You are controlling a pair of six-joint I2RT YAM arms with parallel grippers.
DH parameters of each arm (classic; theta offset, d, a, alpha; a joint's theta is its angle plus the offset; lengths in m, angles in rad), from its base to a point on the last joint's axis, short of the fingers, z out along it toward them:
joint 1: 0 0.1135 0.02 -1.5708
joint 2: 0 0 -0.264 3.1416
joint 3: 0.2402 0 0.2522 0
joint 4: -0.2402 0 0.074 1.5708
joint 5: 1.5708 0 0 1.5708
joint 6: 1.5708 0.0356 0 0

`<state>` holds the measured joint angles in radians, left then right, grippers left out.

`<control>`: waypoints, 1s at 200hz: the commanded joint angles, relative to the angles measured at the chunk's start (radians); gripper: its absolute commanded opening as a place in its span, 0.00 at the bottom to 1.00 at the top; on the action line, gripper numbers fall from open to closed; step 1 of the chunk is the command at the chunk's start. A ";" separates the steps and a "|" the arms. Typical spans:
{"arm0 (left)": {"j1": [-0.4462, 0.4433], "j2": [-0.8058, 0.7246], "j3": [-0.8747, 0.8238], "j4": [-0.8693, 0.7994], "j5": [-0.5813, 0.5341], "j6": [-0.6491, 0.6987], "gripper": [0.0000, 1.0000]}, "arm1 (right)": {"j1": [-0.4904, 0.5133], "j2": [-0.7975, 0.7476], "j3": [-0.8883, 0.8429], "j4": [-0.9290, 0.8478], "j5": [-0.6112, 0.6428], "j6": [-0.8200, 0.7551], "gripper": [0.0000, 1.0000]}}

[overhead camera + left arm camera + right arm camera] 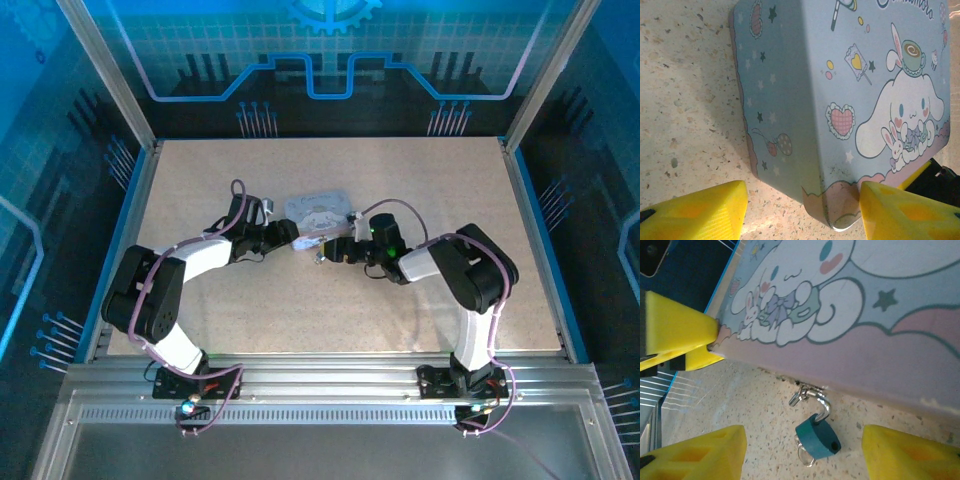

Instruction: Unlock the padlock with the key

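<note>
At six o'clock of tin (880, 340), padlock (817, 436): judged light, rigid, slick; pinch its flat sides
Right gripper (804, 430): open, padlock ahead between fingers
Left gripper (802, 185): open around tin corner

Rounded black joint housings and white link shells on left arm (205, 256) and right arm (425, 262) alike — thin pinkish-purple cables (234, 186) looped along both, down to black bases. Small green light (391, 251) near the right wrist. Left claw (802, 210), right claw (802, 450): chunky yellow wedge fingers (695, 452) with moulded hollows.
</note>
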<state>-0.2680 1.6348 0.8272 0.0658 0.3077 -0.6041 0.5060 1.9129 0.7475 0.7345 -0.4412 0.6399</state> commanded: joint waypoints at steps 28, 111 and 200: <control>-0.008 -0.010 -0.028 -0.050 -0.019 -0.019 0.61 | 0.019 0.068 0.058 0.060 -0.030 0.023 0.61; -0.008 -0.013 -0.032 -0.048 -0.019 -0.021 0.61 | 0.020 0.124 0.101 0.083 -0.077 0.057 0.54; -0.008 -0.012 -0.031 -0.049 -0.020 -0.022 0.61 | 0.001 0.117 0.067 0.103 -0.077 0.081 0.45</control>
<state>-0.2687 1.6314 0.8215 0.0723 0.3038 -0.6289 0.5159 2.0167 0.8284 0.8070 -0.5026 0.7116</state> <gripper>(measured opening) 0.612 0.458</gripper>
